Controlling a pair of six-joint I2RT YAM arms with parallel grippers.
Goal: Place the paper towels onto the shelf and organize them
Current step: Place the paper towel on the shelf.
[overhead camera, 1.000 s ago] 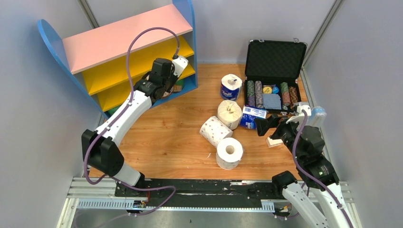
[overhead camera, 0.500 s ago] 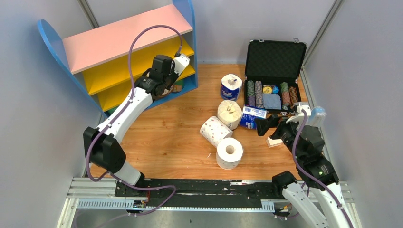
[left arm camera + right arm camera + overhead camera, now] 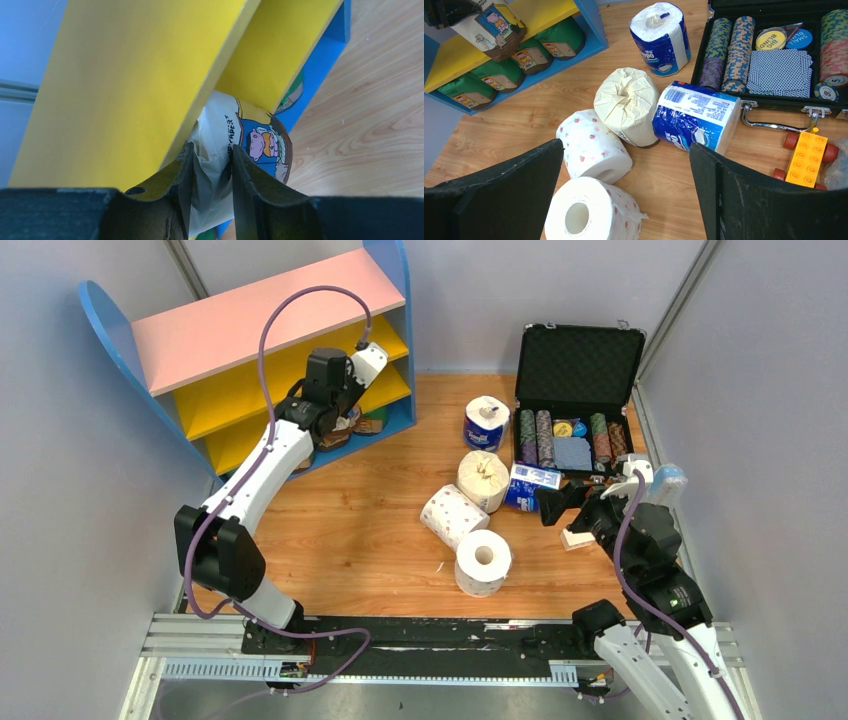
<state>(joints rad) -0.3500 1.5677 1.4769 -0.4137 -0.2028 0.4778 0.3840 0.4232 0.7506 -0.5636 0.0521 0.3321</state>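
My left gripper (image 3: 210, 185) is shut on the crumpled wrapper end of a cream-wrapped cartoon-print paper towel roll (image 3: 250, 145). It holds the roll at the front edge of the shelf's (image 3: 260, 315) yellow boards (image 3: 125, 75); this roll also shows in the right wrist view (image 3: 491, 22). Four green-wrapped rolls (image 3: 501, 75) lie on the bottom tier. On the table are an upright blue-white roll (image 3: 486, 423), a cream roll (image 3: 484, 480), a lying blue-white roll (image 3: 527, 487), and two flowered white rolls. My right gripper (image 3: 562, 522) is open and empty, above and to the right of them.
An open black foam-lined case (image 3: 580, 365) with poker chip stacks and cards stands at the back right. A yellow toy brick car (image 3: 806, 157) lies in front of it. A plastic bottle (image 3: 670, 480) is by the right wall. Grey walls close in both sides.
My left arm has moved left and a little farther back with the roll, closer in to the shelf. The right arm and the table rolls have not moved.
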